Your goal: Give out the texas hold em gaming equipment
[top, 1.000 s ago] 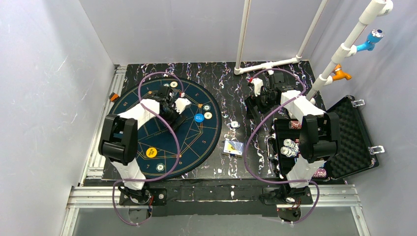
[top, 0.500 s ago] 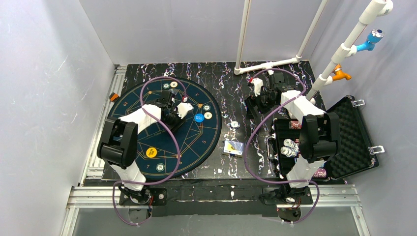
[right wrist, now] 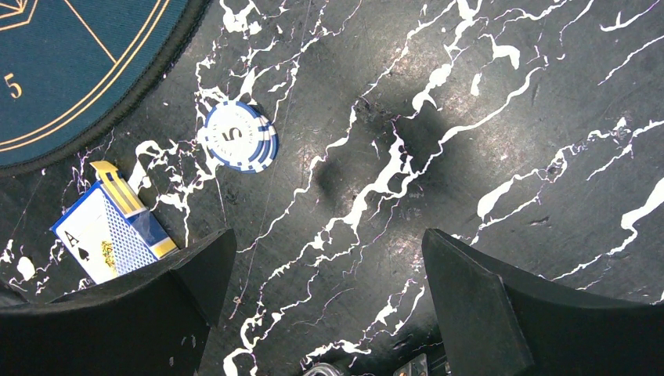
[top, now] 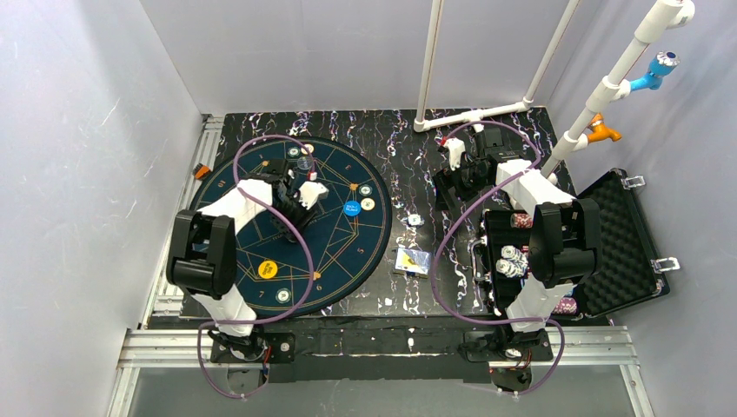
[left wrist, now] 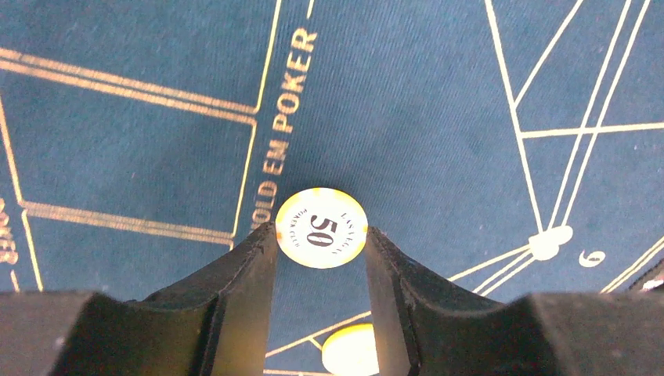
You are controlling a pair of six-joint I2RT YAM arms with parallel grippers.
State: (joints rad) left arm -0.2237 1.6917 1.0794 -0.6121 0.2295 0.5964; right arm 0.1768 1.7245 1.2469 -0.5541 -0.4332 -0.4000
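One small round poker chip (left wrist: 321, 227), white-faced with a yellow-striped rim and a printed 50, is pinched by its edges in the left pincer (left wrist: 321, 240), face up over the big round dark-blue mat with gold lines (left wrist: 438, 94). The right pincer (right wrist: 329, 258) hangs wide open and empty above the black white-veined counter (right wrist: 470, 117), near a stack of blue-and-white chips marked 5 (right wrist: 239, 137) and a pack of playing cards (right wrist: 110, 231).

**Inspector A:** Markings in the left wrist view?
**Inspector B:** The yellow-edged chip (left wrist: 321, 228) reads "50", ringed by "LAS VEGAS" and "POKER CLUB". The mat (left wrist: 438, 94) reads "OLD EM POKER", with its start hidden, plus a lone "6" or "9".
**Inspector A:** And the right wrist view?
**Inspector B:** The blue-and-white chip (right wrist: 237, 135) reads "5", the mat "5", and the card pack (right wrist: 110, 227) "A".
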